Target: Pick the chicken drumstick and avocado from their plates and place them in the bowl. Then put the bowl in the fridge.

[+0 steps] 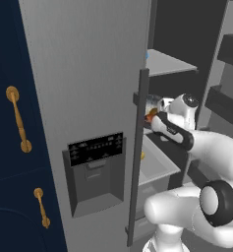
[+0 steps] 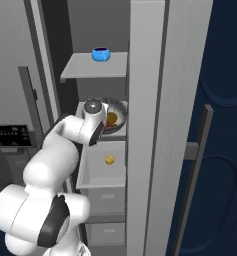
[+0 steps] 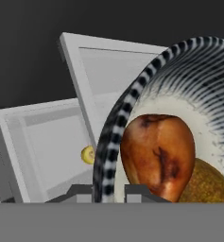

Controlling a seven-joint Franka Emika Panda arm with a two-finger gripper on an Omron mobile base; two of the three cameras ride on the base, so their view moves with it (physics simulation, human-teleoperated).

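The bowl (image 3: 179,80) is held tilted inside the open fridge (image 1: 88,74), over the middle shelf, and your hand (image 3: 108,189) grips its rim. In the hand view the two finger tips stand close together at the bottom edge, one on each side of the bowl's dark-and-pale striped rim, so the hand is narrow and holding the bowl. Inside the bowl lies the reddish-brown chicken drumstick (image 3: 158,156), its rounded end up, and touching it at its lower right is the brownish-green avocado (image 3: 210,182).

In the right base view the bowl (image 2: 115,119) shows just beyond your wrist, with something orange-brown inside it. One shelf (image 2: 97,67) higher stands a small blue cup (image 2: 101,54). Below the bowl is a pale drawer (image 2: 102,172) holding a small yellow thing (image 2: 109,160).

In the left base view the fridge's closed door carries a dark dispenser panel (image 1: 96,147) and a long upright handle (image 1: 137,157). To its left are navy cabinets (image 1: 14,147) with brass handles (image 1: 18,125).
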